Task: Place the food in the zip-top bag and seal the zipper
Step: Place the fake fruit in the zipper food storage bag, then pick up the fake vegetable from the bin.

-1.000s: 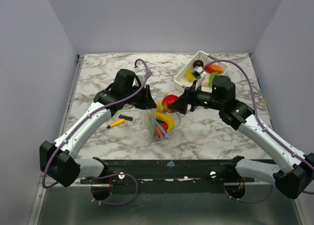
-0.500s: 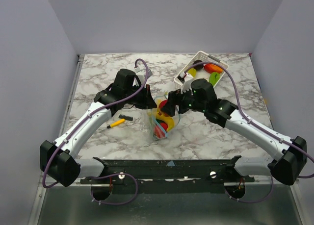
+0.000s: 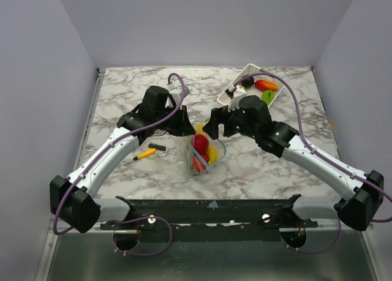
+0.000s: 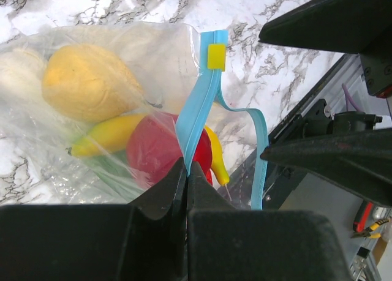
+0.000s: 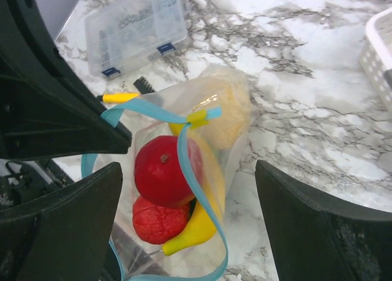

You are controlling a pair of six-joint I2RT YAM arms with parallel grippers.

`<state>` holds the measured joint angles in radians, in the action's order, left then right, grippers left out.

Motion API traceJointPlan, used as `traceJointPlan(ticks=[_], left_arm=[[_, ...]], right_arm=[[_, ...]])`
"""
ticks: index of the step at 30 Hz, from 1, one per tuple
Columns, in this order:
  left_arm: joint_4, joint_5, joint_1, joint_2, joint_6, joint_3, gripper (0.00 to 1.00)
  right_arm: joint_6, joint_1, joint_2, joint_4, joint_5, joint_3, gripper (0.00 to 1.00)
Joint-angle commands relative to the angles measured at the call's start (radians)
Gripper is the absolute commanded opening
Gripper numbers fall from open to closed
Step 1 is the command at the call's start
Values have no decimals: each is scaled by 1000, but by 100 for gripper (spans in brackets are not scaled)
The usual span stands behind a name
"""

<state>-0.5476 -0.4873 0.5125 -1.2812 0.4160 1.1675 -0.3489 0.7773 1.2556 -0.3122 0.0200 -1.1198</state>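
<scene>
Clear crinkly plastic: the zip-top bag (image 3: 204,151) stands mid-bench between the two grippers, mouth up and gaping. The bench (image 3: 122,91) is white-grey marble. The light blue zipper (image 4: 197,103) runs round the mouth as an open loop. Its two strips are apart for most of their run and joined at one end, where a small yellow slider (image 4: 216,56) sits.

On the left gripper (image 4: 185,171) the jaws are pressed together, pinching the zipper at the bag's left mouth edge. On the right gripper (image 5: 187,201) the jaws are spread wide with nothing between them. It hangs over the open mouth from the right side. No contact with the bag is visible.

Food inside the bag:
- A red round fruit (image 5: 164,169) sits on top, just under the mouth.
- A bumpy red berry (image 5: 160,220) is below it.
- A yellow banana (image 5: 196,227) curves alongside both.
- A pale yellow lumpy piece (image 5: 228,112) is deeper in, against the bag wall.

More food is in the white basket (image 3: 252,67) at the far right of the bench, well apart from the bag. It holds an orange-red piece (image 3: 265,85), a green piece (image 3: 267,97) and a dark purple piece (image 3: 247,81). The right arm covers the basket's near end, so anything else in there cannot be told.

A yellow-and-black tool (image 3: 146,153) lies on the bench left of the bag, under the left arm. A small black comb-like bit (image 3: 157,147) is just beside it. A clear lidded box (image 5: 135,27) with blue latches lies on the bench beyond the tool, seen from the right wrist.
</scene>
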Motion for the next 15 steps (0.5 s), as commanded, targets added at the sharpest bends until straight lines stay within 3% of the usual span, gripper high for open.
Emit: traceJointPlan(ticks=[1,9,15], left_arm=[[20,-22,-6,5,0,-8,0],[19,-17,-7,7,0,-11,0],[20,-26,-8,8,1,-11,0]], right_arm=[[-17,6,-47,-26,-146,-33,90],[-27,4,-71,-89,-394,-90,91],[-34,-58,-17,-191,-608,-179,99]])
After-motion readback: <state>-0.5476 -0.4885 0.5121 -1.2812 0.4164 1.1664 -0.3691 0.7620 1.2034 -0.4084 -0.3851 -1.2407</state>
